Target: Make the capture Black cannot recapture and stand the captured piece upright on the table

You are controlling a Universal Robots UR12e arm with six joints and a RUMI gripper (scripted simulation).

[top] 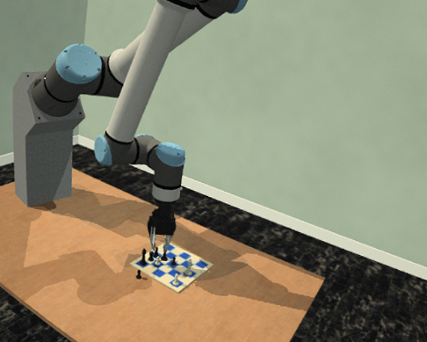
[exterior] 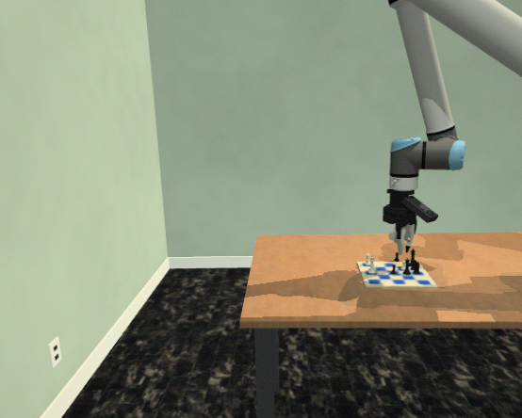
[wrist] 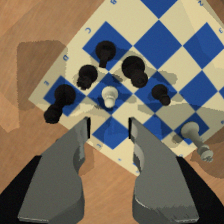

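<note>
Black pieces (wrist: 134, 68) around white pawn (wrist: 109, 95)

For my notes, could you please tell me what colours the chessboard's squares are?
The chessboard has blue and cream squares in a checkered pattern, clearest in the wrist view.

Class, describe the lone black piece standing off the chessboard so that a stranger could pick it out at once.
Start at the wooden table and find the small blue-and-cream chessboard below the arm. Just off its near left corner one black piece stands upright on bare wood. Every other piece stands on a square.
</note>
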